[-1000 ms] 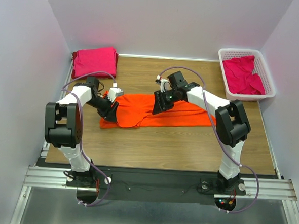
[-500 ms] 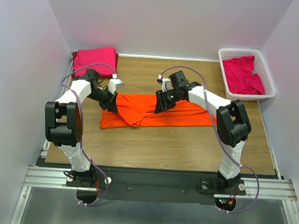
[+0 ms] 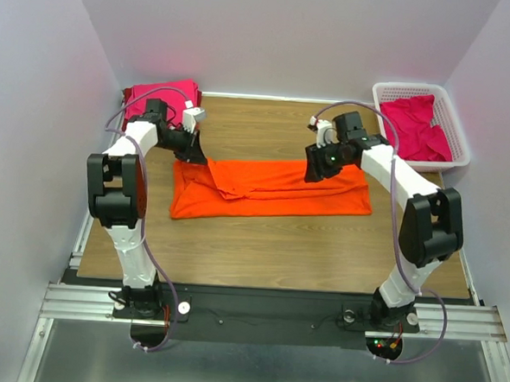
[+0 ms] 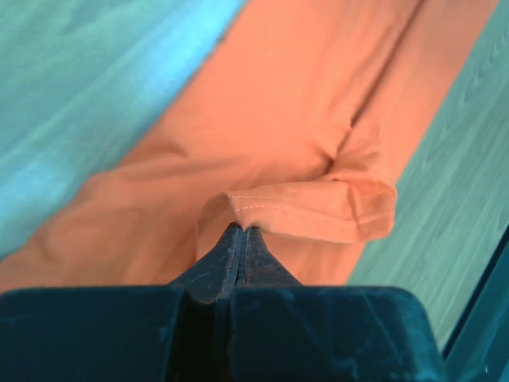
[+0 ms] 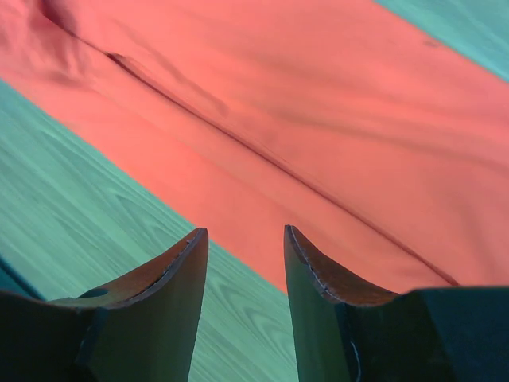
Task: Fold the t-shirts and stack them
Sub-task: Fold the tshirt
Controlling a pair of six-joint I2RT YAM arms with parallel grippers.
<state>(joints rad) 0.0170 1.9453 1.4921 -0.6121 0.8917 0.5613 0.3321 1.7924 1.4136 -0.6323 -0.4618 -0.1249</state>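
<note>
One orange t-shirt [image 3: 281, 191], in left end effector [image 4: 240, 234]

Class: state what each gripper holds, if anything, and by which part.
Left gripper pinches the orange t-shirt by a stitched hem near its far left corner. Right gripper is open, holding nothing.

Orange t-shirt [image 3: 272, 188], long flat band; folded pink t-shirts [image 3: 161, 99] far left.

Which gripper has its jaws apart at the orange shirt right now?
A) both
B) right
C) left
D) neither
B: the right gripper shows a clear gap between its fingers at the orange t-shirt, while the left gripper is pressed shut at its hem.
</note>
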